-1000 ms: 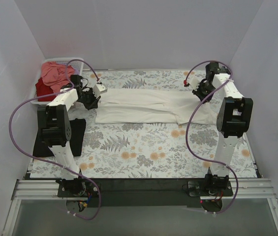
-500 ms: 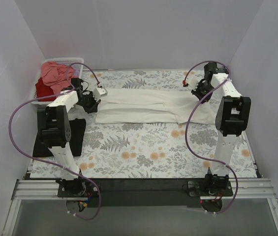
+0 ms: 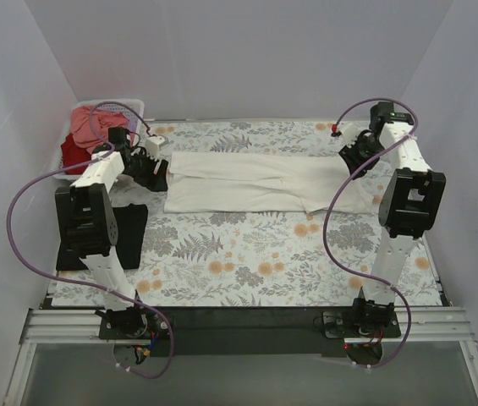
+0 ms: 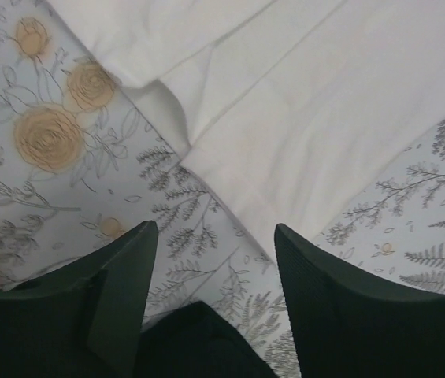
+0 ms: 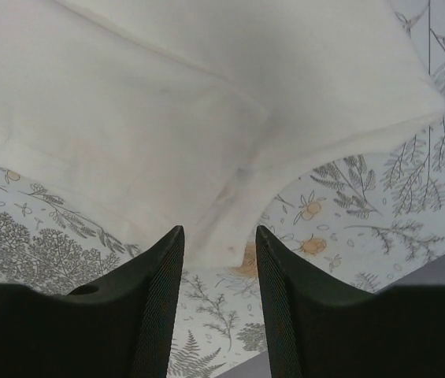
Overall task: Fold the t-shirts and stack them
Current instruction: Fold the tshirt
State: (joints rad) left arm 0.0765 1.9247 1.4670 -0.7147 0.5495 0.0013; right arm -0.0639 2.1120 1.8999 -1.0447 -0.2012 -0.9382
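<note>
A cream-white t-shirt (image 3: 255, 182) lies as a long folded strip across the back of the floral tablecloth (image 3: 247, 262). My left gripper (image 3: 159, 172) hovers over its left end, open and holding nothing. In the left wrist view the shirt's (image 4: 309, 118) corner lies just ahead of the open left gripper (image 4: 214, 228). My right gripper (image 3: 354, 154) is over the right end, also open. In the right wrist view the shirt's (image 5: 167, 102) edge sits between and ahead of the right gripper (image 5: 219, 232). A black t-shirt (image 3: 130, 233) lies flat at the left.
A white lattice basket (image 3: 129, 105) stands at the back left corner and holds a salmon-pink t-shirt (image 3: 93, 127) and a dark red t-shirt (image 3: 71, 152). White walls enclose the table on three sides. Purple cables loop off both arms.
Both grippers have opened and let go of the cream-white t-shirt. Both rose slightly. The shirt stays flat.
</note>
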